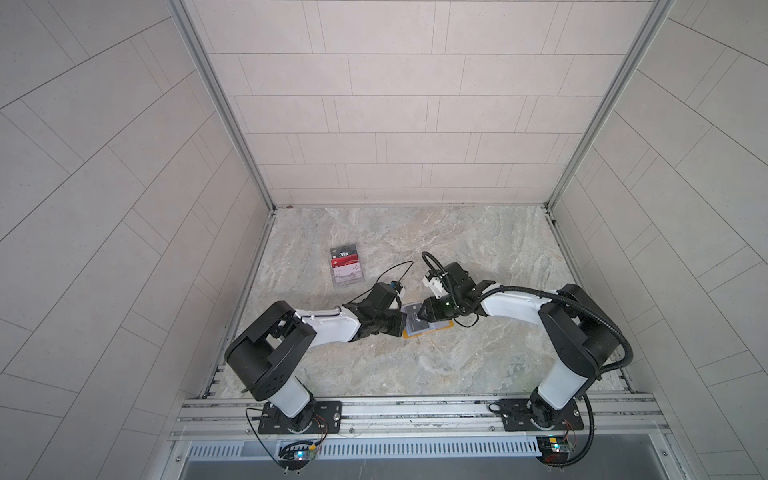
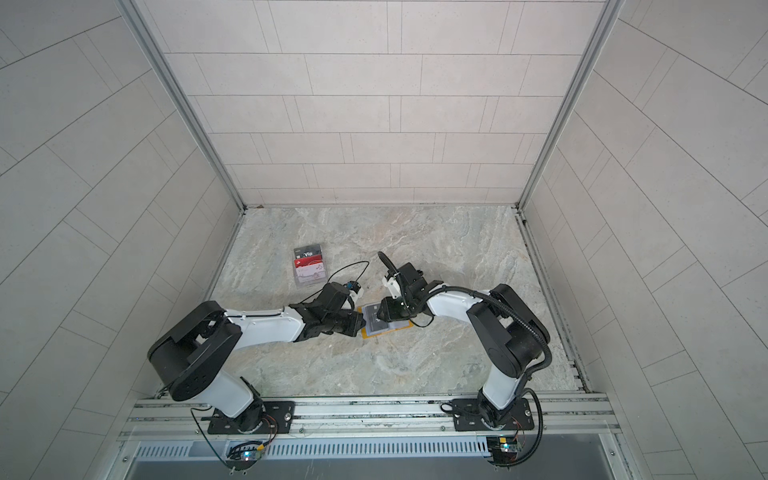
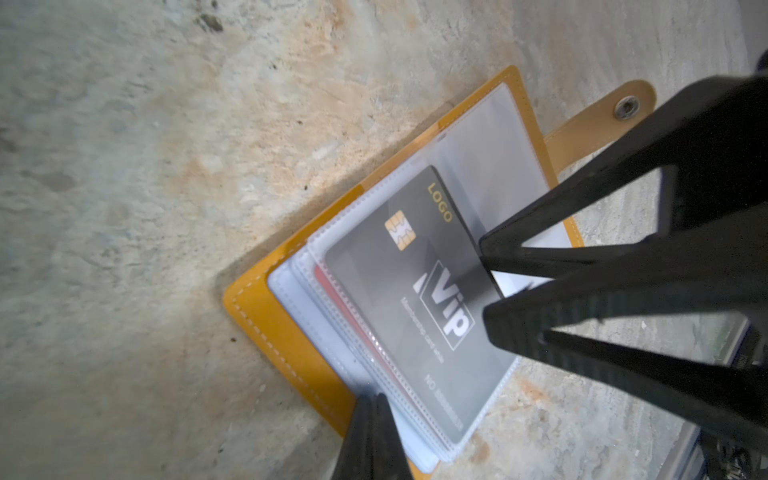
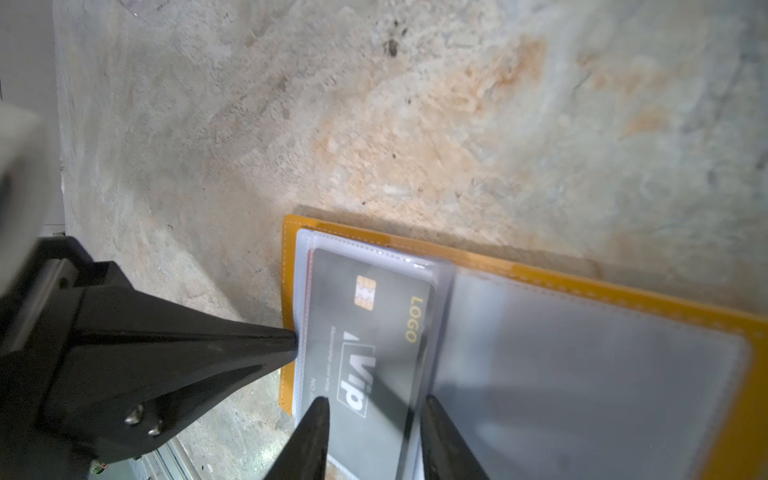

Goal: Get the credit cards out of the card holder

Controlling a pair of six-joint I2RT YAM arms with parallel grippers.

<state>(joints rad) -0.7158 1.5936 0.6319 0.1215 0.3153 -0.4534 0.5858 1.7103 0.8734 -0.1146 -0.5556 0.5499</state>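
Right gripper [image 4: 376, 399] spread over dark grey Vip card [image 4: 374, 332], left gripper [image 4: 291, 345] closed, mustard card holder [image 4: 289, 270] open

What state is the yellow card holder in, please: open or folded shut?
Open. The card holder lies spread on the table, clear sleeves facing up, snap tab unfastened, the dark Vip card showing among them.

Only a sliver of the red plastic card [image 3: 332, 293] shows behind the dark grey "Vip" card [image 3: 399, 332], whose fine print is blurred.
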